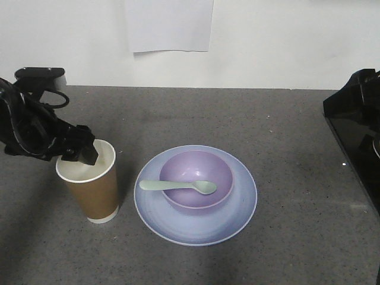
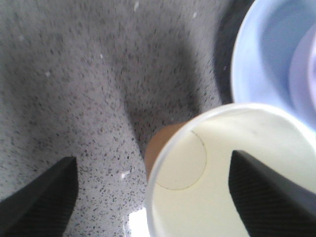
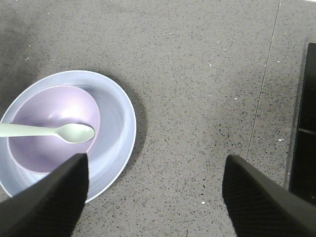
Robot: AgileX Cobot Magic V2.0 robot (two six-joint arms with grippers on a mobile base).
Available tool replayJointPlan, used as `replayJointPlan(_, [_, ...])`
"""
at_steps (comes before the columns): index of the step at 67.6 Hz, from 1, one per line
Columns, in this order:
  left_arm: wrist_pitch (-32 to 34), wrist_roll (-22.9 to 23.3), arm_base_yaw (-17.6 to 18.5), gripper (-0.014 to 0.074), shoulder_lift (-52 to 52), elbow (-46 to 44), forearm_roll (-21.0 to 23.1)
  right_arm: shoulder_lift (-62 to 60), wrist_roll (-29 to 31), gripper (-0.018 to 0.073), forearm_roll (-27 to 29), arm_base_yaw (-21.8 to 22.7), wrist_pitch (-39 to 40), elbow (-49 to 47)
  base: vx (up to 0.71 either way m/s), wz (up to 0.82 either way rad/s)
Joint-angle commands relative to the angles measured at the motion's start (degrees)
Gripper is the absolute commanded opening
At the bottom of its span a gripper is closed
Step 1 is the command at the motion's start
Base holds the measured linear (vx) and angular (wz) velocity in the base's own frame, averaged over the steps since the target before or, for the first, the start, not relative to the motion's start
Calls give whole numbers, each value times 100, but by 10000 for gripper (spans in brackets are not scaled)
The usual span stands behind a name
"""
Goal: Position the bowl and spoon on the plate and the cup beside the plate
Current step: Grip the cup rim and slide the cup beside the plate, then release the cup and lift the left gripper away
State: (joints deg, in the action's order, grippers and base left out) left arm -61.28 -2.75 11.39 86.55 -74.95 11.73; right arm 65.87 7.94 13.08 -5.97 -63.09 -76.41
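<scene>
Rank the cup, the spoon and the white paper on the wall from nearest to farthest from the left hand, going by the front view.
1. The cup: the left hand is at its rim, one finger inside.
2. The spoon: across the bowl on the plate, on the cup's far side from the hand.
3. The white paper: on the back wall, beyond the table.
</scene>
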Motion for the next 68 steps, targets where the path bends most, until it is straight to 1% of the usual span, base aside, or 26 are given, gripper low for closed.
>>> replayJointPlan(1, [266, 61, 24, 610, -460, -127, 38, -91, 18, 549, 64, 37, 326, -135, 0, 0])
replayJointPlan(12, [359, 275, 24, 608, -891, -127, -218, -91, 18, 549, 76, 37, 303, -135, 0, 0])
replayJointPlan(14, [365, 397, 24, 608, -1056, -127, -368, -91, 18, 549, 76, 37, 268, -135, 0, 0])
replayJointPlan(24, [365, 736, 24, 606, -1453, -121, -760, -91, 18, 549, 22, 37, 118, -135, 0, 0])
replayJointPlan(33, [564, 1025, 24, 591, -1909, 104, -1084, -155, 17, 549, -20, 37, 102, -52, 0, 0])
replayJointPlan(41, [759, 1256, 24, 586, -2409, 519, -1305, -494, 17, 549, -25, 37, 518, 394, 0, 0])
replayJointPlan(47, [980, 1284, 24, 586, -2785, 888, -1391, -870, 17, 549, -92, 37, 878, 880, 0, 0])
replayJointPlan(57, [1496, 1284, 24, 586, -3575, 1581, -1391, -1479, -12, 549, -283, 37, 1300, 1636, 0, 0])
replayJointPlan(68, [1977, 1284, 24, 586, -4409, 2302, -1395, -2118, -33, 548, -313, 37, 1628, 2327, 0, 0])
